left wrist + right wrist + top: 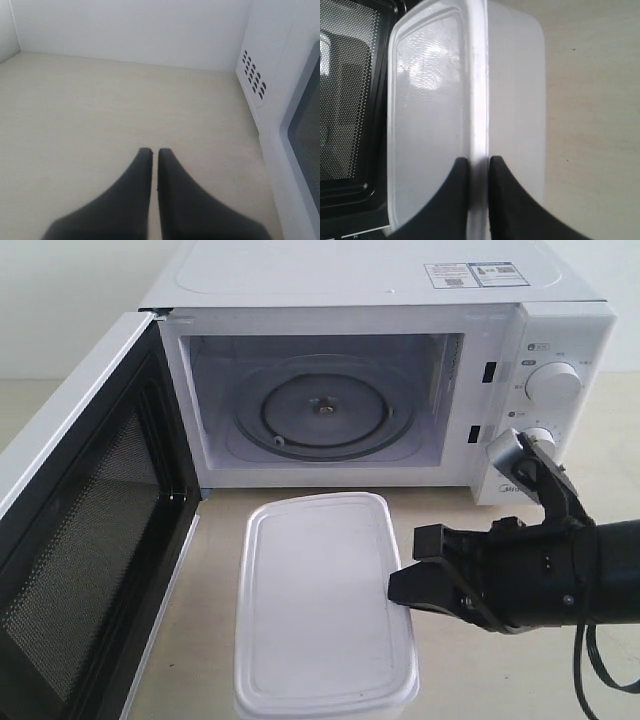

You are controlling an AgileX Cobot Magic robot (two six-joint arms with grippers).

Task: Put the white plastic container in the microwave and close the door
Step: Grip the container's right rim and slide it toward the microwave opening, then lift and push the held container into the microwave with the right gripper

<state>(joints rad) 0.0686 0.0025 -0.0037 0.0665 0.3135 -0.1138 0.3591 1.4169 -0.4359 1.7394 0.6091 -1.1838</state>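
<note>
Right hand point(479, 162): pinching the rim point(479, 75) of the white plastic container point(320, 610) on its right long edge, one finger pressing the lid side, the other the wall side.
Left hand point(154, 152): hanging clenched on nothing over bare desk, beside the vented side wall of the microwave point(270, 45), well apart from the work.
Desk point(215, 640): carrying microwave and container.
Microwave: standing at the back, cavity gaping, glass turntable point(322, 410) lying bare.
Door point(90, 540): standing wide open on the left, black inner face and mesh window showing.
Container: lying lid-on just in front of the cavity mouth, not yet inside; lifted or resting, not telling.
Handling: probably weighing little, thin walls flexing, smooth plastic likely slipping, far side likely sagging under a one-edge pinch.
Hold: gripping midway along the long rim, where lid and lip are stiffening each other, looking soundest; keeping it level while sliding in.
</note>
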